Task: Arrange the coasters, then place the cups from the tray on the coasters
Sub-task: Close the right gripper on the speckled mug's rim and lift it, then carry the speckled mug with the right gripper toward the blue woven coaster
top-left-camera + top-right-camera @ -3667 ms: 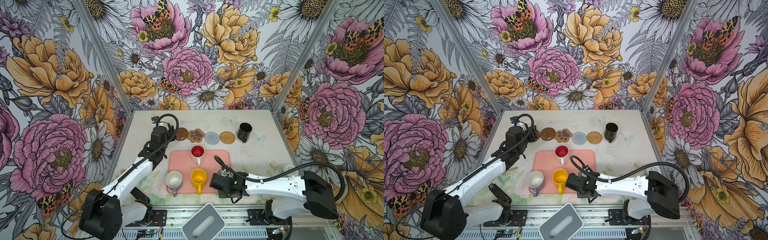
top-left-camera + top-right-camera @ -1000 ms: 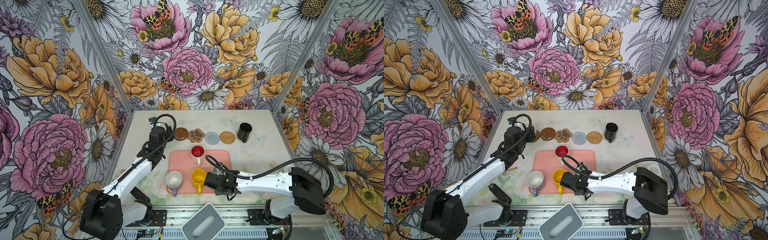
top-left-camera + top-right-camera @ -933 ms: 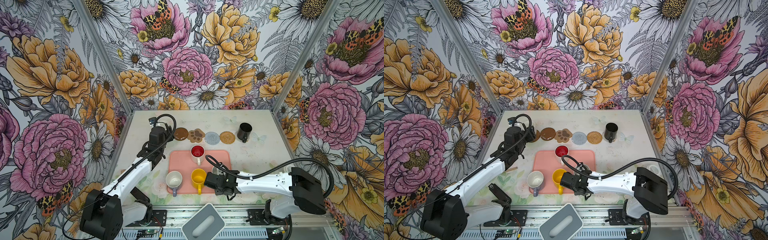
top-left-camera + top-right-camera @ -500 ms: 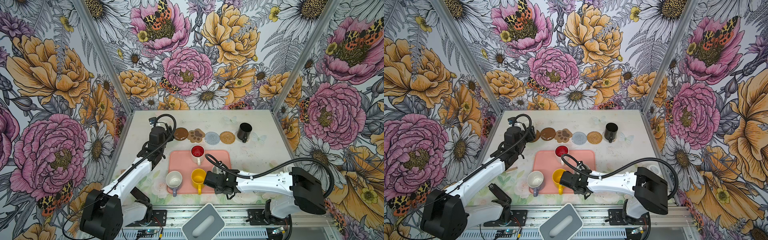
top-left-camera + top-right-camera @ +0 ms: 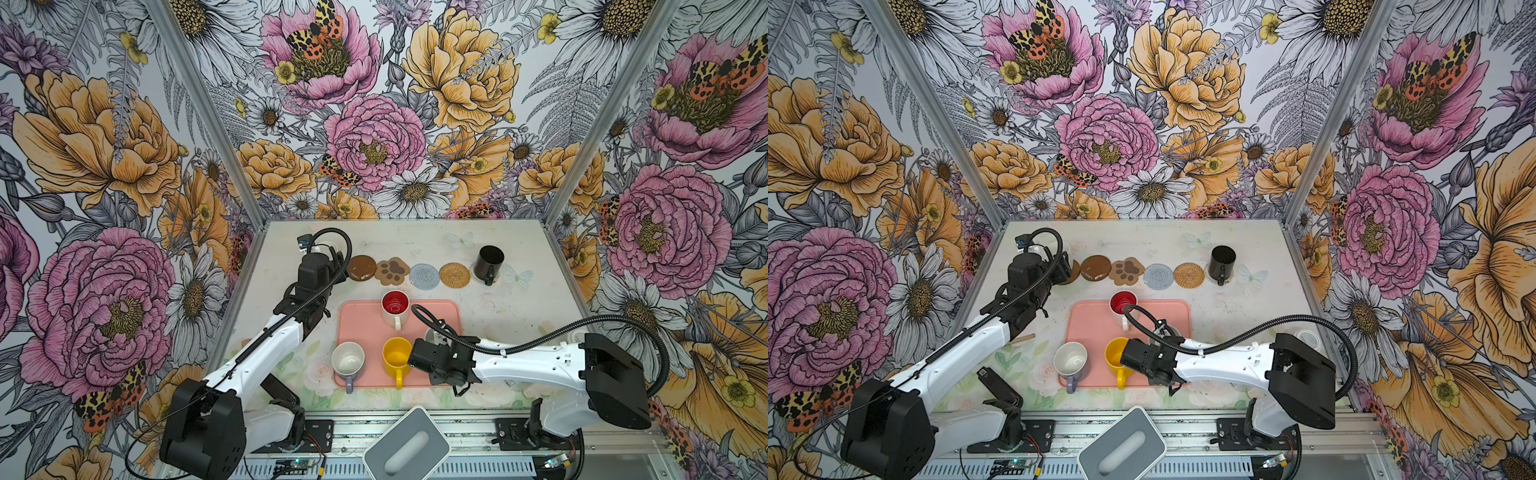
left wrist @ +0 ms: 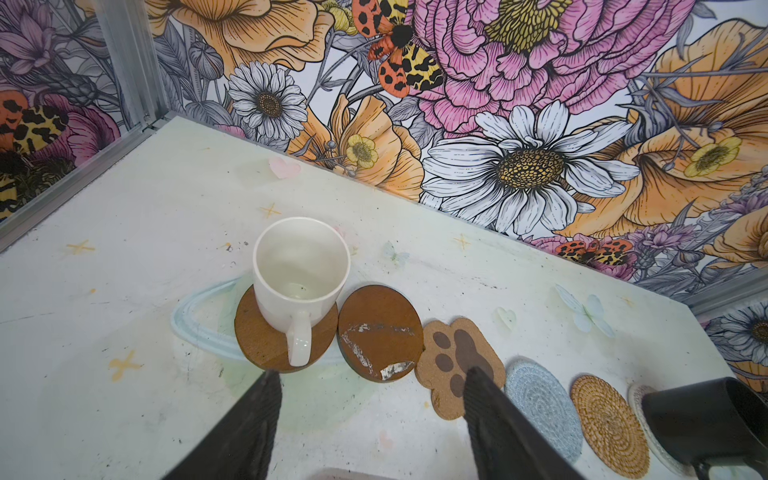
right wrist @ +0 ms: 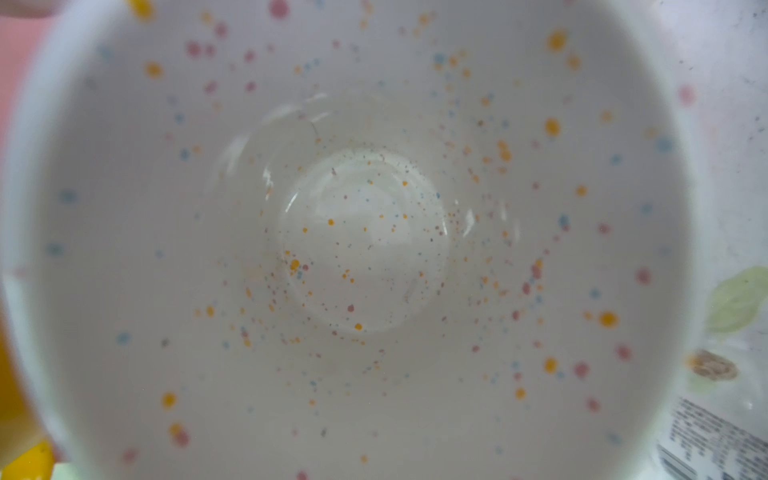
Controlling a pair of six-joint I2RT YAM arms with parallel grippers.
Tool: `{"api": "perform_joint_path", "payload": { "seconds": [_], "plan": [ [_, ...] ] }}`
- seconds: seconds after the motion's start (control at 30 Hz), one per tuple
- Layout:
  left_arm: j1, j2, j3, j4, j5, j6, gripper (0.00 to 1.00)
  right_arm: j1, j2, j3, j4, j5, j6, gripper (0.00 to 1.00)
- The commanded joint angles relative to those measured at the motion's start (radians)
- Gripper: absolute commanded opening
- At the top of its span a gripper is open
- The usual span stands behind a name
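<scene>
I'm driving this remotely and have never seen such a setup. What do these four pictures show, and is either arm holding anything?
Two white robot arms, each ending in a two-fingered gripper, share one table. Both top views come from overhead; the other two come from cameras on the wrists. Along the back lies a row of coasters: a white cup stands on the brown one at the left end, a black cup on the pale one at the right end. The pink tray carries a red-lined cup, a yellow cup and a lavender cup. The left gripper is open and empty, facing the white cup. The right wrist camera looks straight into a speckled cup; the right gripper is over it, but whether it grips cannot be seen.
</scene>
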Motion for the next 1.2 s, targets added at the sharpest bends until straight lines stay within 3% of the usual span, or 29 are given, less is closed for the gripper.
{"api": "perform_joint_path", "payload": {
  "seconds": [0.0, 0.07, 0.77, 1.17],
  "plan": [
    [0.009, -0.003, -0.014, 0.013, 0.018, -0.009, 0.71, -0.015, -0.003, 0.023, -0.009, 0.039, -0.004, 0.13],
    [0.009, -0.003, -0.014, 0.013, 0.018, -0.010, 0.71, -0.015, 0.000, 0.023, -0.009, 0.039, -0.003, 0.00],
    [0.023, -0.023, -0.027, 0.009, 0.018, -0.011, 0.71, -0.024, -0.131, 0.027, -0.009, 0.161, -0.013, 0.00],
    [0.027, -0.027, -0.028, 0.010, 0.019, -0.010, 0.71, -0.112, -0.165, 0.080, -0.010, 0.151, -0.154, 0.00]
  ]
}}
